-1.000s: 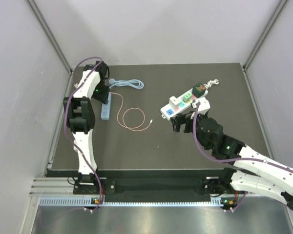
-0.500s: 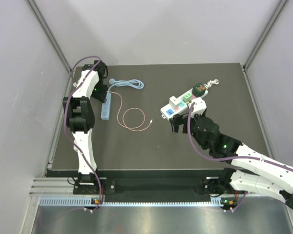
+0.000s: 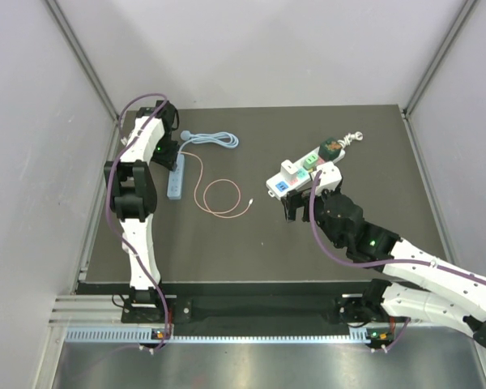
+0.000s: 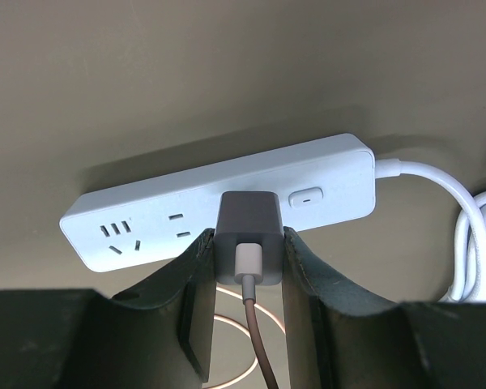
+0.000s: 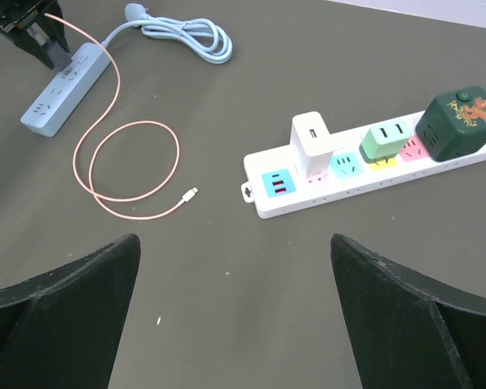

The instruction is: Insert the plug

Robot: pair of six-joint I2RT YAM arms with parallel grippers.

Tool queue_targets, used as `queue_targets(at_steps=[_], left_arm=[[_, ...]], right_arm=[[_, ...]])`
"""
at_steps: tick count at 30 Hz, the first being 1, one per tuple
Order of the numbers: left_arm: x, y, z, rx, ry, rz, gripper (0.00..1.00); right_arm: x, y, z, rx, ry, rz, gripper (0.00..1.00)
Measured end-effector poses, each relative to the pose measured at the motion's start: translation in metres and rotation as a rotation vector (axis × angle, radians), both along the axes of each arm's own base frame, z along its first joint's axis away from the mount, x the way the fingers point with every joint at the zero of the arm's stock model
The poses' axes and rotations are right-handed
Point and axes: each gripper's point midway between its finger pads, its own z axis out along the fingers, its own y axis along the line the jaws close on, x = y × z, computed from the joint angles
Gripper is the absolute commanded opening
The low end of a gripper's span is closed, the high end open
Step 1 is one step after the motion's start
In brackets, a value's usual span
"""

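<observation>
Left fingers point(image 4: 178, 284) gripped the grey square charger plug point(image 4: 247, 212) at the pale blue power strip point(image 4: 332, 172).
Right fingers point(image 5: 73, 284) stood open; an angled push risked skidding the unbraced strip.

The surface point(image 4: 227, 65) is a dark, matt sheet with a fine, even texture. The pale power strip point(image 4: 146, 215) is smooth plastic with a soft sheen. The grey plug point(image 4: 249, 219) is matt plastic, and its pink cable point(image 4: 262, 356) looks smooth and rubbery. The black fingers point(image 4: 317, 279) look matt and faintly rough. The white extension block point(image 5: 324, 193) and the green cube point(image 5: 460, 121) are glossy plastic.
</observation>
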Motion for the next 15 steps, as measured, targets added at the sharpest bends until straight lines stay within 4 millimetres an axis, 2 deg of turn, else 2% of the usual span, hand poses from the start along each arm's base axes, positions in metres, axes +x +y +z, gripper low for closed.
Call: queue_targets(at_steps=[15], left_arm=[[0.0, 0.0, 0.0004, -0.003, -0.004, 0.019, 0.0]], right_arm=[[0.0013, -0.0028, -0.0001, -0.026, -0.012, -0.006, 1.0]])
